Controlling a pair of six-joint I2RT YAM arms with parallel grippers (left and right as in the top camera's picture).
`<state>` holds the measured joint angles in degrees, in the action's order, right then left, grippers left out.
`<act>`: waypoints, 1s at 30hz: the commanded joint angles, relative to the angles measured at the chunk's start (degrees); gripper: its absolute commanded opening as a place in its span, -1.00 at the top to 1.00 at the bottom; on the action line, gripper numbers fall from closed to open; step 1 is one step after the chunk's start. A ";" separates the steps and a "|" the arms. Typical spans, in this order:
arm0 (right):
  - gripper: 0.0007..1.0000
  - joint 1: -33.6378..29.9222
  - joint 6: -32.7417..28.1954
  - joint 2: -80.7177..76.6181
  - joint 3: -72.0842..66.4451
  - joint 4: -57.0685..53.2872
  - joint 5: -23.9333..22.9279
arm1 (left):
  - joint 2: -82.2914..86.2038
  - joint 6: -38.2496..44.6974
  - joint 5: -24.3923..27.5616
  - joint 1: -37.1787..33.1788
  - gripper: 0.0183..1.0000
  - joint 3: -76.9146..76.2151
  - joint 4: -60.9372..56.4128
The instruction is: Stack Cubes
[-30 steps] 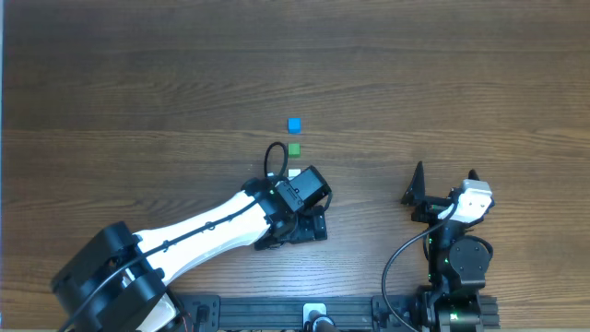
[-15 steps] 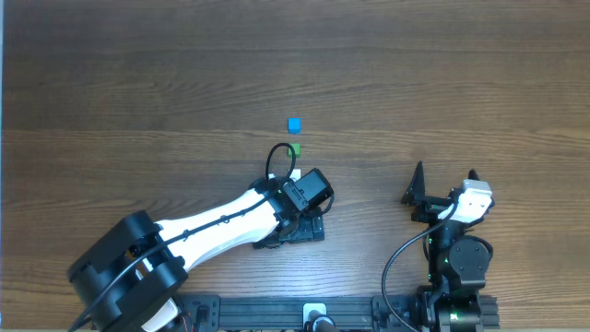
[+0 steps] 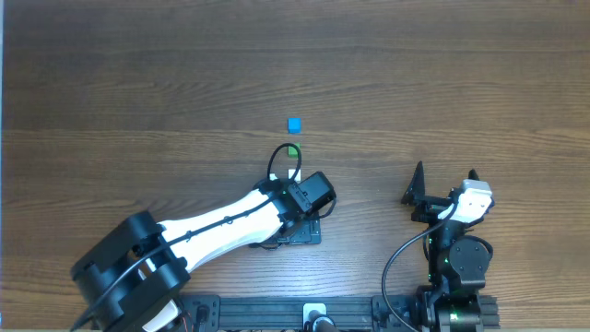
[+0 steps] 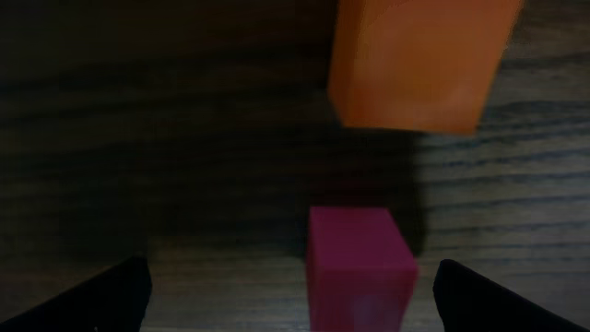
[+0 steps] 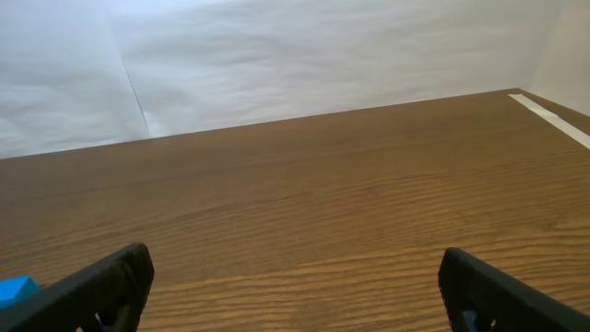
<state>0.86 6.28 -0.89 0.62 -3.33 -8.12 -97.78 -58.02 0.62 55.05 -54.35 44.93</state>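
In the left wrist view, a magenta cube [image 4: 359, 267] lies on the wooden table between my left gripper's [image 4: 295, 309] open fingers [image 4: 92, 300]. An orange cube [image 4: 419, 60] sits just beyond it, apart from it. In the top view the left gripper [image 3: 302, 198] hangs over that spot and hides both cubes. A green cube [image 3: 294, 150] peeks out just past the wrist, and a blue cube [image 3: 294, 124] lies farther up. My right gripper [image 3: 443, 180] stands open near its base, holding nothing. The blue cube [image 5: 14, 290] shows at the edge of its view.
The wooden table [image 3: 138, 92] stretches wide to the left, the right and the far side of the cubes. A white wall [image 5: 295, 65] stands behind the table's far edge.
The left arm has shifted slightly toward the green cube, now covering more of it. The right arm has not moved.
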 commanded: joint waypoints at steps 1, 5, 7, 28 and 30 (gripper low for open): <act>-0.99 0.31 0.50 0.57 -0.33 -0.09 -0.57 | -2.64 1.97 -1.79 0.72 -0.98 -3.10 0.31; -0.98 0.31 0.50 0.57 -0.33 -0.09 -0.57 | -3.30 2.16 -1.79 1.49 -0.98 -4.20 0.17; -0.98 0.31 0.50 0.57 -0.33 -0.09 -0.57 | -3.30 2.32 -1.77 1.49 -0.98 -4.20 -0.20; -0.99 0.31 0.50 0.57 -0.33 -0.09 -0.57 | -4.35 3.61 -1.77 1.53 -0.42 -4.17 -1.44; -0.98 0.31 0.50 0.57 -0.33 -0.09 -0.57 | -4.35 3.61 -1.77 1.53 -0.36 -4.17 -1.44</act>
<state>0.86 6.26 -0.89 0.62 -3.33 -8.12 -101.19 -55.05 -0.30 56.47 -57.67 43.48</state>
